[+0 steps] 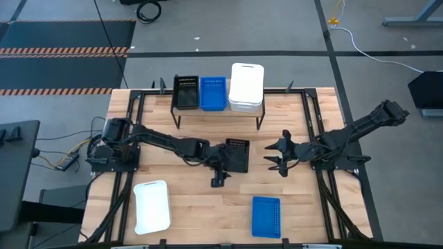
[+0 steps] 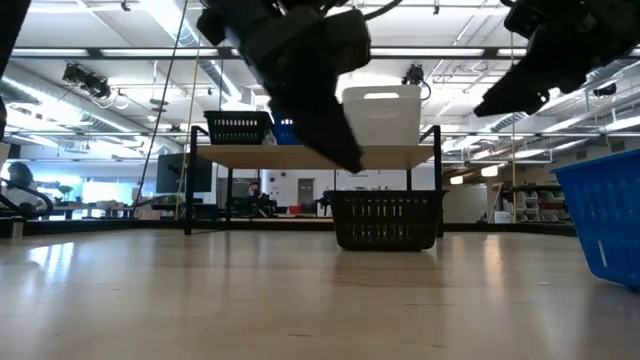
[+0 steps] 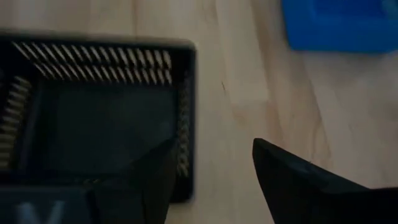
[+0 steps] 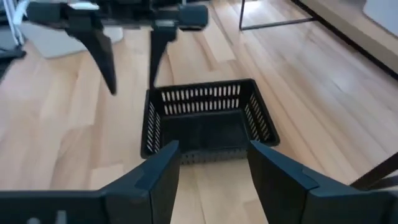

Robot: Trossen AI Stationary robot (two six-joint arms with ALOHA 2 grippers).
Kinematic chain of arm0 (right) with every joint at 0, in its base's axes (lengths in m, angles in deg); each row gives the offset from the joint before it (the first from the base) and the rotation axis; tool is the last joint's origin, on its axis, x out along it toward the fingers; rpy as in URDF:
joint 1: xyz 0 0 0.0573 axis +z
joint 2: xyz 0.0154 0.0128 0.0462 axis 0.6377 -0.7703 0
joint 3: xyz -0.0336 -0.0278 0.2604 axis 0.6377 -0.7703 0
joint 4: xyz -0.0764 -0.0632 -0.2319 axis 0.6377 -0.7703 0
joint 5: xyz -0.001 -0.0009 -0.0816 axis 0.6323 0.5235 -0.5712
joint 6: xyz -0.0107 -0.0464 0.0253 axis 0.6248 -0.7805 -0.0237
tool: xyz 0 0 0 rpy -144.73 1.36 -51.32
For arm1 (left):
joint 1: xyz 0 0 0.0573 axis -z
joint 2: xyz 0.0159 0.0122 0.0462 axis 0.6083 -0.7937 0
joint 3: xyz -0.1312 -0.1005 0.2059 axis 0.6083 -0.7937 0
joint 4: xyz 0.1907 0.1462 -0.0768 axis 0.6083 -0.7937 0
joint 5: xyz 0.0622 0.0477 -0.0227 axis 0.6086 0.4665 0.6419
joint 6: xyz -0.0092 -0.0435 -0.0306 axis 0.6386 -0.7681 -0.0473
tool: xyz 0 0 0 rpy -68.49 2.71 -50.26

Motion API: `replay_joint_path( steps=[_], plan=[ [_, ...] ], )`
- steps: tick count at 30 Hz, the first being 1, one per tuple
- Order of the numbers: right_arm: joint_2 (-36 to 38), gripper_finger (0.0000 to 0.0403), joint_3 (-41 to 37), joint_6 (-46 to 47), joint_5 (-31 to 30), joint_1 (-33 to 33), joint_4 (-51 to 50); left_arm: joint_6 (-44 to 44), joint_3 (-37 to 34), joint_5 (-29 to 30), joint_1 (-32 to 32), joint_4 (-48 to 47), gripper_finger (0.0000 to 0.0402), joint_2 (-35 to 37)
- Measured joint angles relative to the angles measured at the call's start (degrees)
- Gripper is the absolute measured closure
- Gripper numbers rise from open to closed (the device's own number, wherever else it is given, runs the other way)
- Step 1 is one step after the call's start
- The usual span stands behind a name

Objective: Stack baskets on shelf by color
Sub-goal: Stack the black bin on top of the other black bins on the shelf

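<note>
The black perforated plastic basket (image 1: 236, 154) sits mid-table, in front of the wooden-topped shelf (image 1: 218, 111). The left gripper (image 1: 220, 173), fingers spread and empty, hovers over its near-left rim. The right gripper (image 1: 274, 155), also spread and empty, faces it from the right.

bright ceiling lights, blurred left wrist view

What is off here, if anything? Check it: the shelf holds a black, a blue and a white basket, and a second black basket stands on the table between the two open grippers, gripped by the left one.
One thing is wrong: the left gripper is not gripping the black basket. The right wrist view shows its fingers open, beside the basket. The rest holds: the high view shows the shelf with three baskets, and the right gripper open.
</note>
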State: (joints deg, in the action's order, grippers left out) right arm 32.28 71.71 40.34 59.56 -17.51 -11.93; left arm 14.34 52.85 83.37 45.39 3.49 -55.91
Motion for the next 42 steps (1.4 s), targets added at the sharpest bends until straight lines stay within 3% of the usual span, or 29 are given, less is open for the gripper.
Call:
replay_joint_path(
  steps=[10, 16, 26, 31, 40, 42],
  plan=[
    [-1.73, 0.0208, 0.05, -3.02, -1.17, -0.31, 0.85, 1.85, -0.05, 3.56, 0.85, 6.00, 0.0189, -4.43],
    [-2.69, 0.0208, 0.04, -4.25, -1.99, -0.75, 2.11, 3.35, -0.13, 7.60, 0.94, 4.01, 0.0189, -5.62],
    [-3.28, 0.0208, 0.05, -5.67, -2.72, -0.97, 2.60, 3.36, -0.13, 8.91, 0.84, 4.21, 0.0213, -7.68],
    [-3.28, 0.0208, 0.05, -5.66, -2.95, -1.03, 2.96, 3.37, -0.13, 10.60, 0.83, 4.13, 0.0249, -7.83],
    [-3.28, 0.0208, 0.05, -5.03, -3.11, -1.03, 2.96, 3.40, -0.13, 10.66, 0.85, 4.09, 0.0386, -7.83],
    [-3.28, 0.0208, 0.05, -5.02, -3.11, -1.03, 2.96, 3.27, -0.13, 10.90, 0.83, 4.17, 0.0391, -7.79]
  ],
)
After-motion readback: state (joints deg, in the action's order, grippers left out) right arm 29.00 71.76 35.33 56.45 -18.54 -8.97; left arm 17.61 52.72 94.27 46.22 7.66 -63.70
